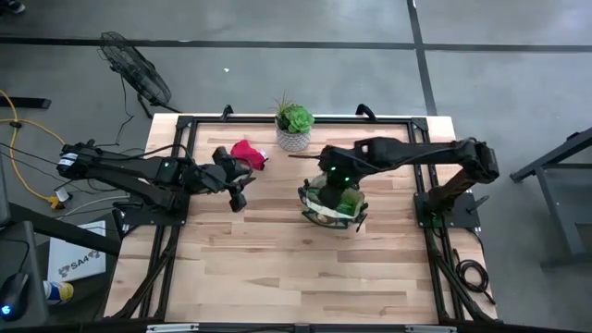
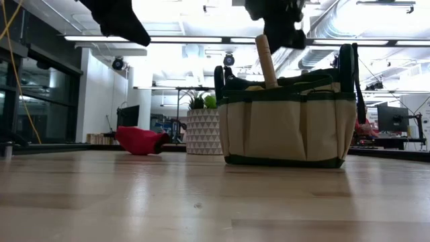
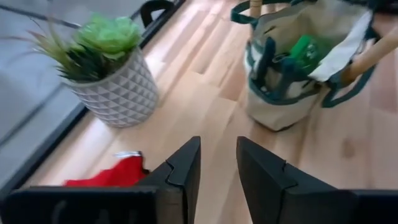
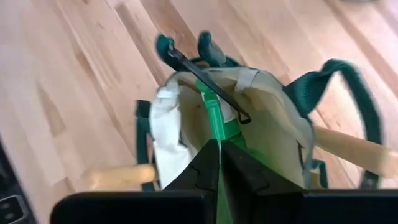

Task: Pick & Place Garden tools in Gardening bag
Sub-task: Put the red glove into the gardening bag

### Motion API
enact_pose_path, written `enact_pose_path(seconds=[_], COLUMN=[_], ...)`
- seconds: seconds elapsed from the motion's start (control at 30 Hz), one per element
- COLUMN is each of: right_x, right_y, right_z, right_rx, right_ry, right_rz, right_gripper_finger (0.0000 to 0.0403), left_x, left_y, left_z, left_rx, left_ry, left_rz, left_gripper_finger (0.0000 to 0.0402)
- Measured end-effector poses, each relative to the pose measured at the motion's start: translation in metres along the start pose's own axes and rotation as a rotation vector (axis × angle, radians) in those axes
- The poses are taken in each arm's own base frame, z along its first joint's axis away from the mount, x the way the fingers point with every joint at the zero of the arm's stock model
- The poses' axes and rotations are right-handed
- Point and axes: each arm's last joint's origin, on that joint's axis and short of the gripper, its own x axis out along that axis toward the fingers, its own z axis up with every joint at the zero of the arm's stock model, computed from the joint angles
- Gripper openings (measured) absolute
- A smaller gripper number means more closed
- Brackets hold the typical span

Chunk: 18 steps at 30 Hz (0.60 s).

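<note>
I see the right gripper (image 4: 219,155) over the open mouth of the tan fabric gardening bag with dark green handles (image 1: 333,202), fingers pressed together above the green spray bottle (image 4: 217,118). Wooden tool handles (image 2: 266,60) protrude from the bag. My left gripper (image 3: 217,168), fingers apart and empty, hovers beside the red glove (image 1: 248,154) near the white potted succulent (image 1: 294,128).

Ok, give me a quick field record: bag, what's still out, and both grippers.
bag: gardening bag upright at table centre, wooden handles sticking out
still out: red glove lying beside the white plant pot
left gripper: open, empty, above the table near the glove
right gripper: over the bag mouth, shut above green spray bottle
</note>
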Motion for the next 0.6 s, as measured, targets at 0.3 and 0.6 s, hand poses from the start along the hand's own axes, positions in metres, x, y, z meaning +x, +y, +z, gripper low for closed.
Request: enact_pose_path(seconds=[0.3, 0.6], right_x=[-0.048, -0.082], right_y=[-0.009, -0.027], right_z=[-0.013, -0.037], right_rx=[0.05, 0.129], right_ry=[-0.086, -0.056], right_rz=[0.016, -0.081], right_gripper_finger=[0.0083, 0.0187], left_x=[0.007, 0.049], left_y=[0.017, 0.063], left_z=[-0.001, -0.01], left_rx=[0.067, -0.054], left_ry=[0.046, 0.282], left_rz=[0.102, 0.199], left_gripper_finger=[0.0174, 0.0254])
